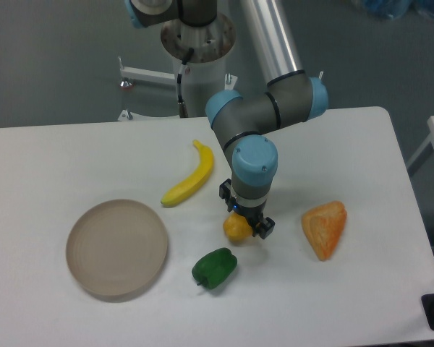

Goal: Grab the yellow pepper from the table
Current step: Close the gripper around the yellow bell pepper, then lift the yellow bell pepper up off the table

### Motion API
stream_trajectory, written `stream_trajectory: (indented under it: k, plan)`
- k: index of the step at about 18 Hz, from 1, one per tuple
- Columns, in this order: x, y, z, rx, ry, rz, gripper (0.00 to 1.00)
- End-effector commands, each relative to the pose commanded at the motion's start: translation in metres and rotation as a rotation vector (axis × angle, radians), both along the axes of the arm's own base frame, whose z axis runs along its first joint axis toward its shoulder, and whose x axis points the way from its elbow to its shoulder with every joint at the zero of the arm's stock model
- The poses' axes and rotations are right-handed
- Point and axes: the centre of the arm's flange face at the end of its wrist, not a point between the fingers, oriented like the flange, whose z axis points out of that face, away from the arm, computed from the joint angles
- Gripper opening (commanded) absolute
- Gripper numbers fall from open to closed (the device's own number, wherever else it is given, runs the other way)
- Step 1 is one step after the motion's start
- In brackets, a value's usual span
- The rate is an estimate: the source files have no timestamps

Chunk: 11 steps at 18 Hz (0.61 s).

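Observation:
The yellow pepper (pixel 236 228) is small, glossy and yellow-orange. It sits on the white table (pixel 347 303) near the middle, partly hidden under my gripper (pixel 244 223). The gripper points straight down over it, with its black fingers (pixel 265 227) on either side of the pepper. The pepper appears to rest on the tabletop. I cannot tell whether the fingers are pressing on it.
A yellow banana (pixel 190 177) lies just left and behind the gripper. A green pepper (pixel 215 267) lies close in front. An orange triangular wedge (pixel 325 228) lies to the right. A round beige plate (pixel 116 248) sits at the left.

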Motion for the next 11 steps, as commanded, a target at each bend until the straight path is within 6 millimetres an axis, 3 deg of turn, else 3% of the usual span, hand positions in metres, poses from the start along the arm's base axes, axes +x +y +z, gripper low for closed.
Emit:
stream_trajectory:
  k: [5, 8, 11]
  plan:
    - [-0.004, -0.014, 0.037, 0.010, 0.013, 0.044, 0.14]
    - [-0.028, -0.043, 0.079, 0.014, 0.017, 0.099, 0.13]
    - [-0.040, -0.062, 0.100, -0.004, 0.003, 0.124, 0.13]
